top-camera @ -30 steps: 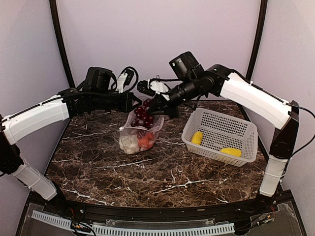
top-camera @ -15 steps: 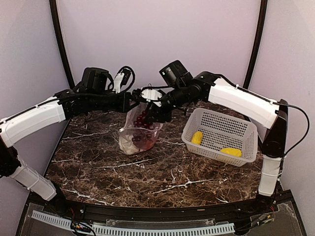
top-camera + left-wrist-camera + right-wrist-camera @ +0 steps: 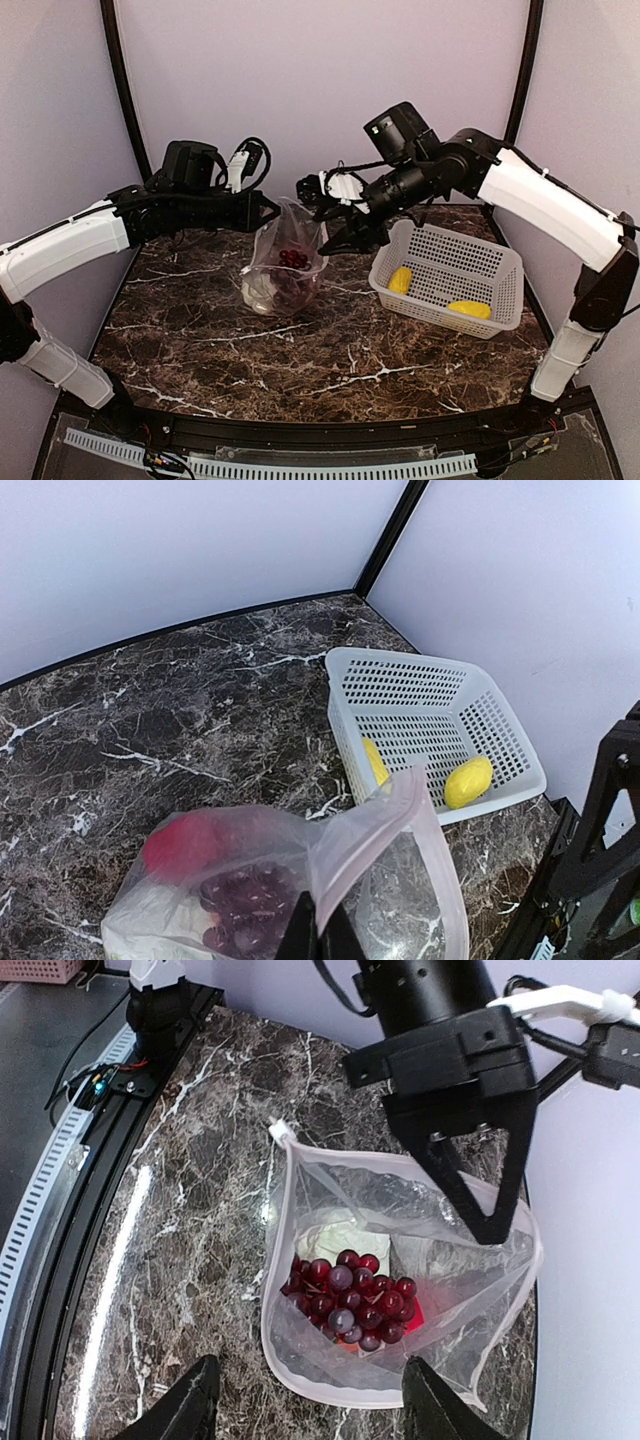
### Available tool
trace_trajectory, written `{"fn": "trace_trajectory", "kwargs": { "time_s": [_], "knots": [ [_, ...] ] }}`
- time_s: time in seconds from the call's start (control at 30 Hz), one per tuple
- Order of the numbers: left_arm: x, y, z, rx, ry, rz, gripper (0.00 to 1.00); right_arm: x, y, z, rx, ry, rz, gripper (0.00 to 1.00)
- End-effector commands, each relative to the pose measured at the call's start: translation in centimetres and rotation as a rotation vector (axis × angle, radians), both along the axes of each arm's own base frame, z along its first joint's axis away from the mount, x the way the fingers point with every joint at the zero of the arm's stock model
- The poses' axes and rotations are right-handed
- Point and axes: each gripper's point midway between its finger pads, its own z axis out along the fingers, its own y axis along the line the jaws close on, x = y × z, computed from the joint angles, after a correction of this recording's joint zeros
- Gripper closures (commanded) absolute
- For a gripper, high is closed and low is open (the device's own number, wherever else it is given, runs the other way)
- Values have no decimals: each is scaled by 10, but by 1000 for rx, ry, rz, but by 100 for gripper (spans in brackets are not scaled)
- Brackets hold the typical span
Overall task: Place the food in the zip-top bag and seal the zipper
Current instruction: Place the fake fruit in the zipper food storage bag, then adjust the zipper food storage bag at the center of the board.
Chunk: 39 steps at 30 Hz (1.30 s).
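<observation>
marble table, basket beside zip-top bag; left claw clenched on it, right claw released

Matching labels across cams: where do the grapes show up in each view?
Top external: grapes left of centre, inside the zip-top bag.
Left wrist: grapes at bottom, left of centre, seen through the bag wall.
Right wrist: grapes near centre, seen through the open bag mouth.
Shared landmark: the left gripper pinching the bag's rim.
</observation>
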Motion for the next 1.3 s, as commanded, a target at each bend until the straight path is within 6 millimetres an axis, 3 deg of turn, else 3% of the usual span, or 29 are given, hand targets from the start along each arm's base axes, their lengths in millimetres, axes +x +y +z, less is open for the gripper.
{"fn": "trace_trajectory", "kwargs": {
  "time_s": [0.0,0.17,0.3,0.43,0.53,0.73,0.77,0.83,0.93,1.0,1.1,1.27],
  "knots": [
    [-3,5,10,-6,-37,8,99,-4,-5,-44,-141,1,44,40],
    [-3,6,10,-1,-41,10,99,2,3,-68,-215,-13,41,39],
    [-4,5,8,0,-34,6,99,-1,12,-87,-266,-22,62,47],
    [-4,4,8,-1,-34,-1,99,5,20,-101,-315,-54,52,84],
    [-5,4,11,7,-41,-6,99,8,26,-83,-310,-93,40,100],
    [-5,9,23,43,-76,-10,99,0,40,22,-32,-211,50,100],
    [-5,9,20,43,-73,-5,99,-1,42,29,6,-225,52,100],
    [-4,7,20,30,-78,-10,99,0,44,20,3,-228,51,100],
    [-4,6,21,66,-67,-26,99,11,45,-20,-118,-198,25,100],
    [-2,13,34,87,-99,-2,99,11,42,-33,-155,-179,23,100],
    [-3,21,48,81,-157,22,99,5,41,-28,-136,-166,36,100],
    [-4,22,49,91,-159,18,99,3,42,4,-49,-200,27,100]
  ]
}}
